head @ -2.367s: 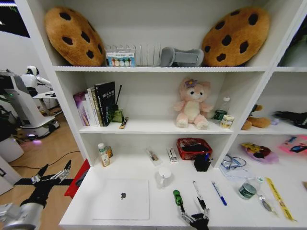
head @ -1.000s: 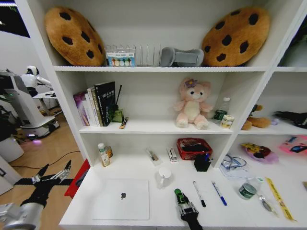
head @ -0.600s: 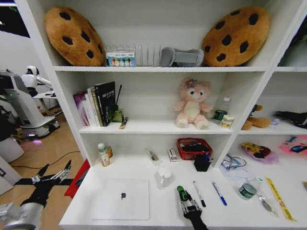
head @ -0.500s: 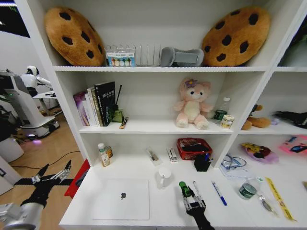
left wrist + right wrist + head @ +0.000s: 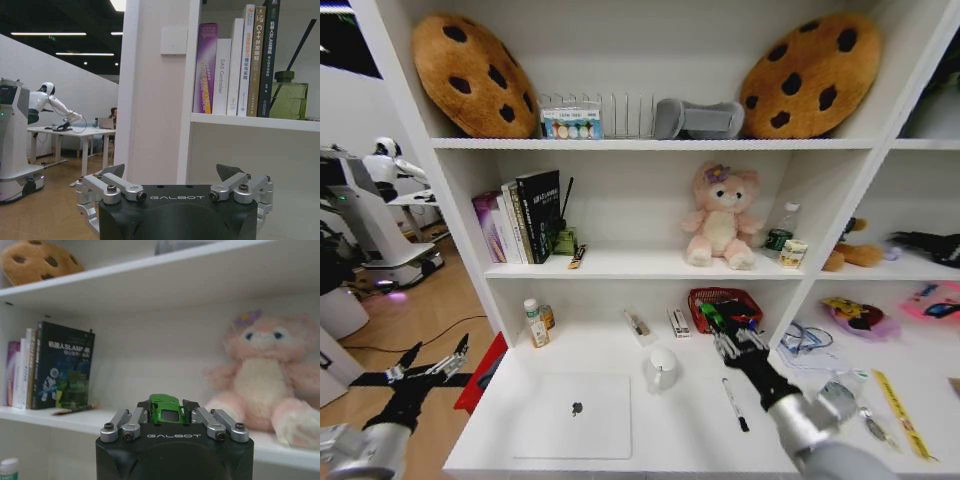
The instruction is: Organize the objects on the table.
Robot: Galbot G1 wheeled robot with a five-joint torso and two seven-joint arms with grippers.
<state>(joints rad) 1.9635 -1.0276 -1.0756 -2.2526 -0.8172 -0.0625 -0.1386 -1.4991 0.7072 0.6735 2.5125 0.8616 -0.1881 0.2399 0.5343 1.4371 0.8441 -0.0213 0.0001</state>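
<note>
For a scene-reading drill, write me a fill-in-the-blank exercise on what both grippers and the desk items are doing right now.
1. The right gripper is shut on a green toy ____.
2. The left gripper hangs ____ beside the table, off its left end.
3. The laptop lies on the table with its lid ____.
4. The black pen lies on the table, ____ from the laptop.

Missing words: car; open; closed; apart

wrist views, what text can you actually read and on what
"GALBOT": on the left claw housing.
"GALBOT": on the right claw housing, shut on the green toy car.
"DAS Controller": white book spine.
"SLAM": black book cover.
"C++": tan book spine.
</note>
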